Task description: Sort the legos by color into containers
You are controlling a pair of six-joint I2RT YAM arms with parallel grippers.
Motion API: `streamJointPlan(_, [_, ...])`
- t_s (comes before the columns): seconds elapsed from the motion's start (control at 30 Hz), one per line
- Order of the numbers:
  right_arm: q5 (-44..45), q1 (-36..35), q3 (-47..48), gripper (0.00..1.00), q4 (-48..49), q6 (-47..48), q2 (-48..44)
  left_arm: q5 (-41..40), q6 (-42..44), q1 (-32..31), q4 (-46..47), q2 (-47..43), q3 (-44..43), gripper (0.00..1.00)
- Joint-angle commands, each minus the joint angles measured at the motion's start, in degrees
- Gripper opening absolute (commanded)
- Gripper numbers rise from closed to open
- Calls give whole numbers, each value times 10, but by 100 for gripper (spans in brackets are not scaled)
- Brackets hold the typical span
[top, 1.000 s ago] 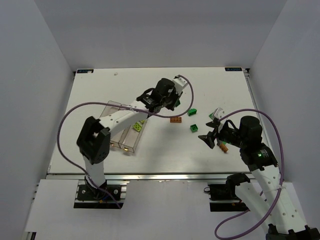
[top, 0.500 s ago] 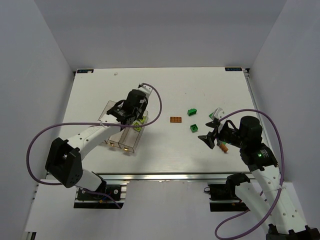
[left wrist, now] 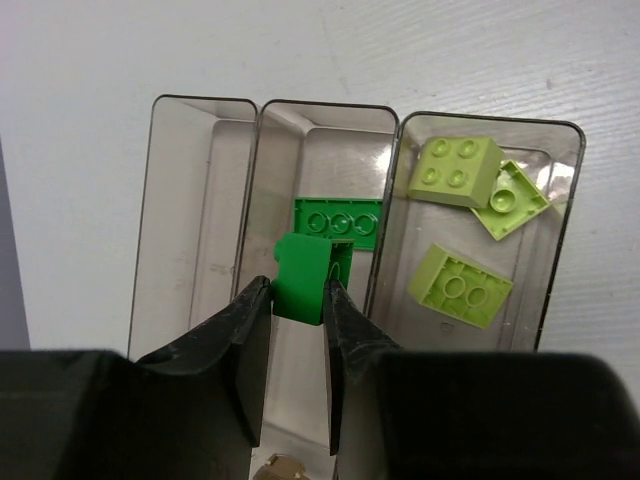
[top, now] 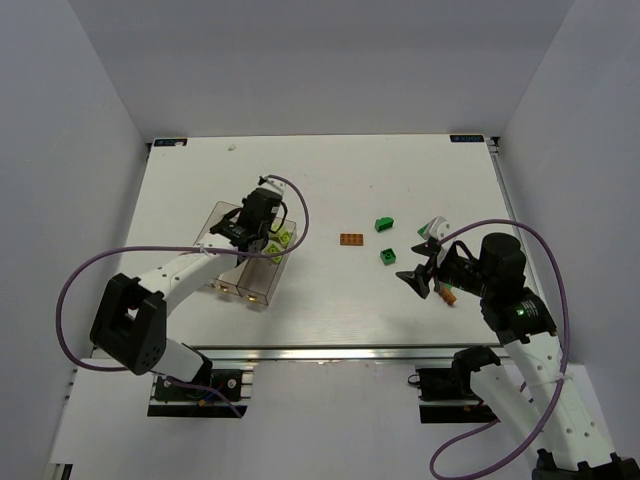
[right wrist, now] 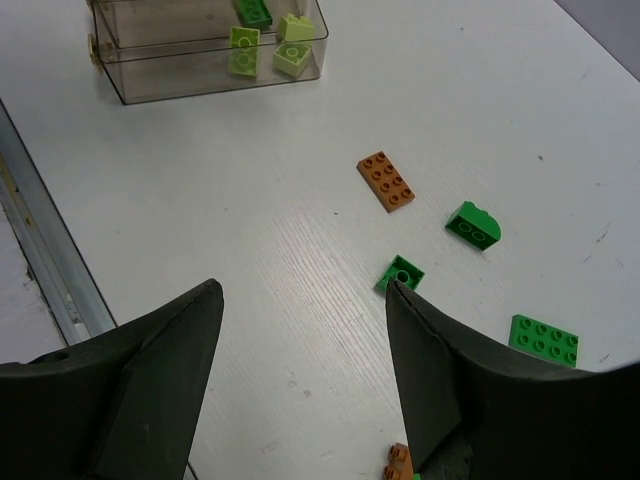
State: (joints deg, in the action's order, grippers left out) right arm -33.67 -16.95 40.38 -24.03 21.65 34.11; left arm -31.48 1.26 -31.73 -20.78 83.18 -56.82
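Sorting is partly complete. Left claw [left wrist: 298, 292] is clamped on a dark green brick [left wrist: 303, 268] above the middle bin of the containers [left wrist: 322, 108]. One dark green plate [left wrist: 338, 218] lies in that bin, and three lime bricks [left wrist: 455, 170] occupy the bin at 3 o'clock. Right claw [right wrist: 302, 288] stands wide, holding nothing. Two orange bricks [right wrist: 386, 182] and four green bricks [right wrist: 474, 224] are left on the counter [right wrist: 250, 250].

Orange-brown brick [right wrist: 398, 463] is clipped by the right wrist view's bottom edge (containers [right wrist: 200, 65] by its top), and the flat green plate [left wrist: 350, 215] is partly covered by the green brick [left wrist: 303, 277].
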Motion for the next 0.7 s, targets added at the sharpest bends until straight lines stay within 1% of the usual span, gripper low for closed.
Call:
streamJointPlan(0.0, [-11, -3, 5, 72, 6, 4, -6, -32, 10, 8, 20, 0, 2, 9])
streamJointPlan(0.13, [-10, -3, 4, 73, 6, 4, -11, -28, 5, 17, 17, 24, -1, 11])
streamJointPlan(0.23, [-8, -3, 2, 75, 7, 4, -16, -27, 2, 20, 14, 27, -2, 22])
streamJointPlan(0.27, [-8, -3, 2, 75, 7, 4, -16, -29, 2, 21, 16, 24, -1, 34])
streamJointPlan(0.37, [-7, -2, 1, 77, 8, 4, -18, -31, -1, 25, 23, 8, 9, 55])
streamJointPlan(0.4, [-7, -2, 0, 78, 9, 4, -17, -34, -5, 25, 23, 3, 12, 64])
streamJointPlan(0.53, [-3, -3, -3, 80, 15, 8, 0, -33, -6, 25, 21, -26, 12, 74])
streamJointPlan(0.57, [-2, -3, -1, 81, 15, 12, 7, -31, -6, 25, 22, -46, 14, 76])
streamJointPlan(0.6, [1, -3, 0, 81, 14, 18, 25, -26, -26, 25, 23, -58, 14, 81])
streamJointPlan(0.63, [3, -2, 7, 81, 12, 22, 38, -20, -27, 25, 26, -71, 16, 85])
streamJointPlan(0.67, [6, -3, 13, 81, 7, 27, 51, -3, -31, 25, 29, -102, 19, 92])
